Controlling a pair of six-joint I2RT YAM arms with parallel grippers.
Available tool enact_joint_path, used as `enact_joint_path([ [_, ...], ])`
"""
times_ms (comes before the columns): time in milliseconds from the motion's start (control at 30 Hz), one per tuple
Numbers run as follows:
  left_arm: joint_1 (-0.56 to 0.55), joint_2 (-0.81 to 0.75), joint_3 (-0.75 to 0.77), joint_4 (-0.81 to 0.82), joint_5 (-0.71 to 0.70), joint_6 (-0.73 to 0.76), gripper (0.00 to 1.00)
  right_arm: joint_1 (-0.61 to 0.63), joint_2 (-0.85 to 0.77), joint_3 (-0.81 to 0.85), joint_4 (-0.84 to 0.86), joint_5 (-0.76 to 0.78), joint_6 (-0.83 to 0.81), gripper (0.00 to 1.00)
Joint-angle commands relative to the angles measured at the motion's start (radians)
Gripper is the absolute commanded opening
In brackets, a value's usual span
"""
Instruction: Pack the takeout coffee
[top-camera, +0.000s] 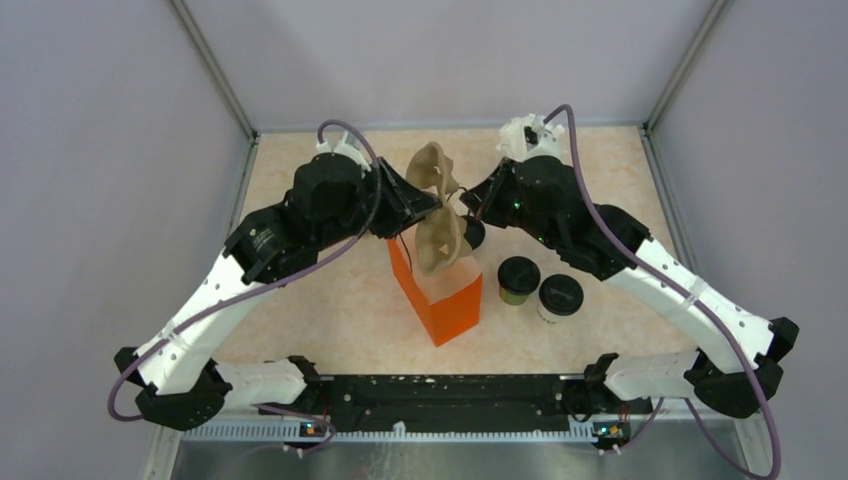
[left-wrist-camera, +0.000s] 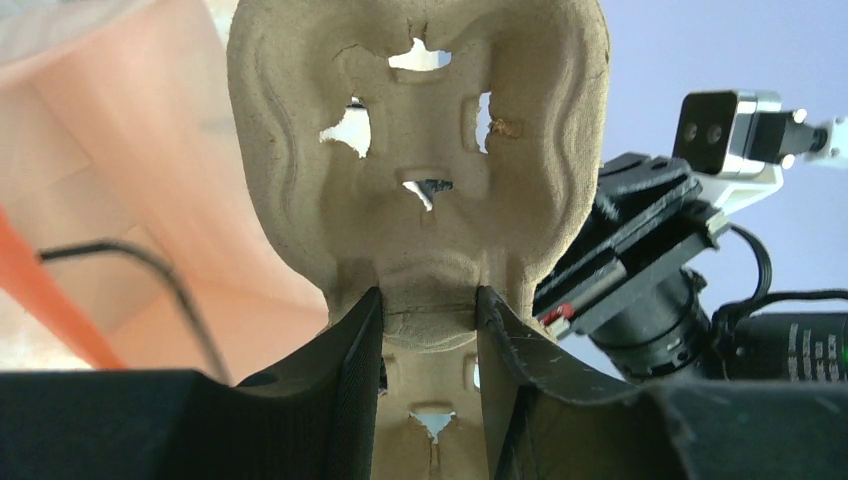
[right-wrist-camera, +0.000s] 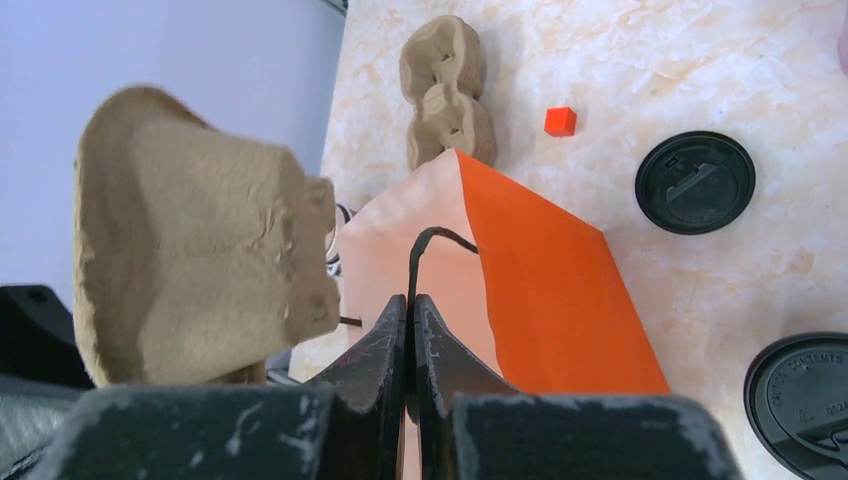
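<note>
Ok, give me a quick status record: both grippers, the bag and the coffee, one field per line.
left gripper: closed on the cup tray, held up above the bag's mouth
right gripper: shut on the handle of the bag
orange bag: upright on the table, top open
coffee cup: lidded, standing on the table right of the bag, not packed
second lidded cup: beside the coffee cup, also outside the bag

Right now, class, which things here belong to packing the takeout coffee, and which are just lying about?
Job: takeout coffee, orange bag, pulp carrier.
Lying about: spare carrier, small orange cube.
</note>
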Motion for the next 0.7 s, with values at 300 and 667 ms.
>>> enact_joint_path([
  [300, -0.119, -0.030, -0.015, -0.137, -0.253, -0.113, 0.24, 0.013, -0.055, -0.055, 0.052, 0.001, 0.004, 0.00],
  [667, -0.123, 0.004, -0.040, -0.165, -0.309, -0.164, 0.24, 0.012, -0.073, -0.069, 0.071, 0.011, -0.031, 0.00],
])
